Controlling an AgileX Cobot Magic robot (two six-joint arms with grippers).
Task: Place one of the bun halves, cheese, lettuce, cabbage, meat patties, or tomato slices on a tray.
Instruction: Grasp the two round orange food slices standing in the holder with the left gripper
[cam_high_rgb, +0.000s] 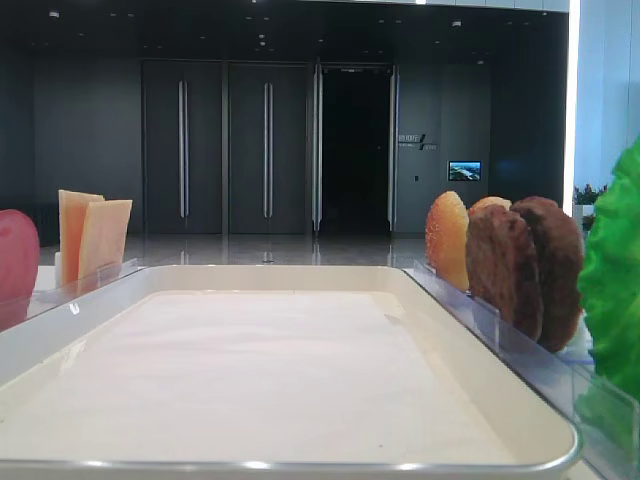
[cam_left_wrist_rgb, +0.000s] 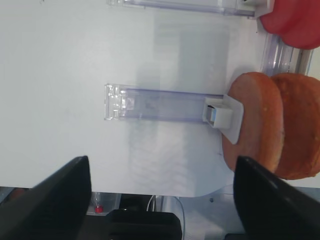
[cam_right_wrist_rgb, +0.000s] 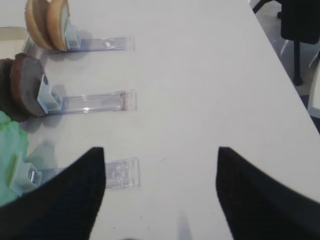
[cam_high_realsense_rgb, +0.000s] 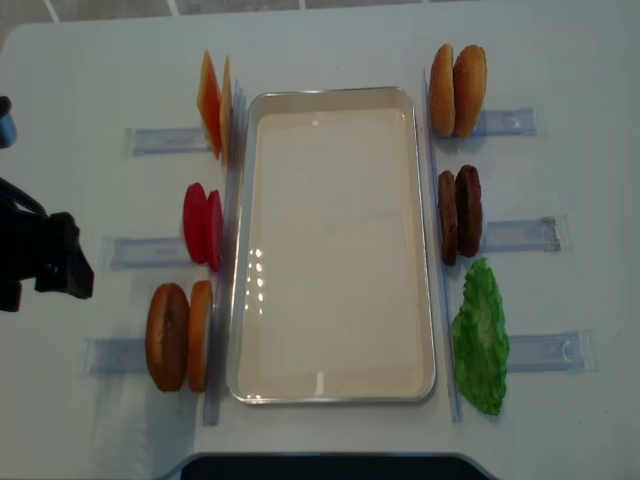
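Note:
The cream tray lies mid-table with only its paper liner in it. Standing in clear holders on its left are cheese, tomato slices and bun halves. On its right stand more bun halves, meat patties and lettuce. The cabbage is out of view. My left gripper is open over the table edge, its right finger beside the bun halves. My right gripper is open over bare table, right of the lettuce and patties.
Narrow clear holders stick out from each food stack toward the table's sides. The left arm sits at the far left edge. A dark chair stands beyond the table's right edge.

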